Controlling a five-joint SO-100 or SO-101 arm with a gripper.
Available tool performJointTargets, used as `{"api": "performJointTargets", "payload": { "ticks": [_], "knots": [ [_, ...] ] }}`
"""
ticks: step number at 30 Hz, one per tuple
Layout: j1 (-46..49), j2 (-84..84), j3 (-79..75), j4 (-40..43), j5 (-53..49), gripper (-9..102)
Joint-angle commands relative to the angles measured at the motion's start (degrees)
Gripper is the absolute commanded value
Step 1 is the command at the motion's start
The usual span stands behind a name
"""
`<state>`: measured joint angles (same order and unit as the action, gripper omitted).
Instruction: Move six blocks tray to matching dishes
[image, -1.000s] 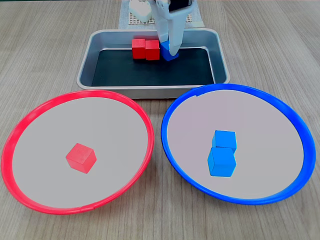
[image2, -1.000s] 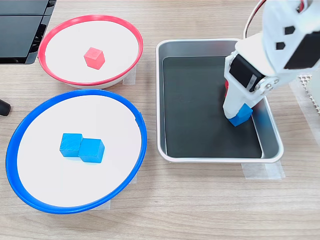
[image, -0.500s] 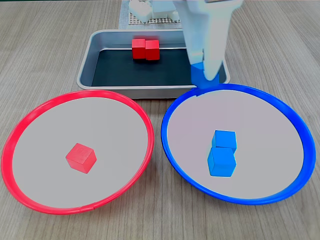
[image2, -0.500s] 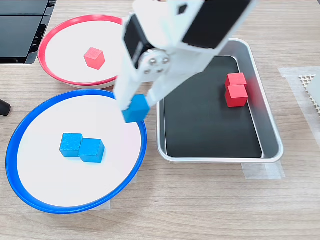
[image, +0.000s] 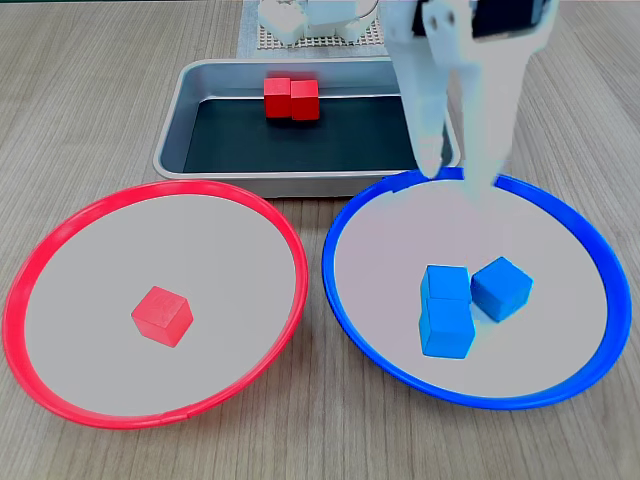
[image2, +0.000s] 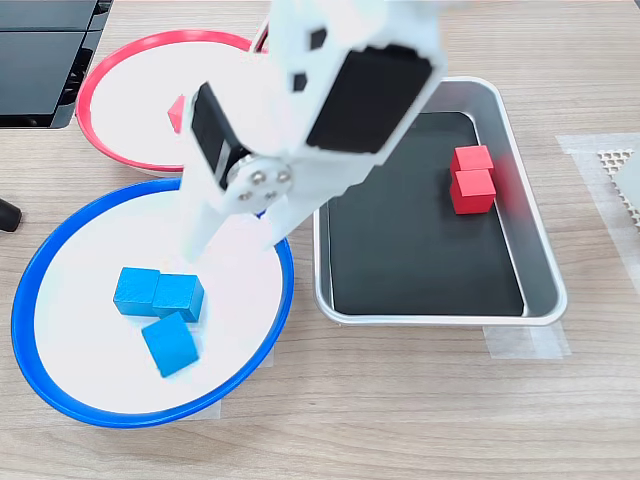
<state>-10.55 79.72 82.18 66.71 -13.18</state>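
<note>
My gripper (image: 455, 178) hangs open with nothing between its fingers, over the far side of the blue-rimmed dish (image: 592, 243); in the other fixed view the gripper (image2: 232, 238) is above the same dish (image2: 28, 290). Three blue blocks lie in that dish: two touching (image: 446, 305) and one tilted beside them (image: 501, 288), also seen as the loose block (image2: 170, 343). Two red blocks (image: 291, 98) sit together at the far end of the silver tray (image: 175, 130). One red block (image: 161, 316) lies in the red-rimmed dish (image: 30, 262); the arm partly hides it (image2: 177, 112).
A white mesh mat (image: 300, 42) lies behind the tray, with the arm's base on it. A black flat object (image2: 40, 50) occupies the top left corner beside the red-rimmed dish (image2: 100, 68). Tape (image2: 525, 342) holds the tray (image2: 540, 300) to the wooden table.
The gripper lifted a blue block out of the tray, carried it over the blue-rimmed dish and opened. The block now lies in the dish beside the other two.
</note>
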Motion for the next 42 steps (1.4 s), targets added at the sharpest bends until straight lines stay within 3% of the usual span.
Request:
{"api": "performJointTargets", "payload": {
  "ticks": [1, 7, 8, 12, 17, 26, 42],
  "knots": [
    [2.6, 9.0, 5.0, 6.6, -5.2, 1],
    [15.5, 28.3, 28.8, 15.4, -21.4, 5],
    [18.8, 31.7, 34.7, 12.5, -23.6, 2],
    [22.7, 35.2, 44.6, 4.3, -20.3, 12],
    [22.1, 36.4, 47.5, 4.5, -17.1, 17],
    [20.3, 38.0, 44.3, 16.4, -20.0, 18],
    [18.3, 37.4, 50.3, 8.8, -17.4, 18]
  ]
}}
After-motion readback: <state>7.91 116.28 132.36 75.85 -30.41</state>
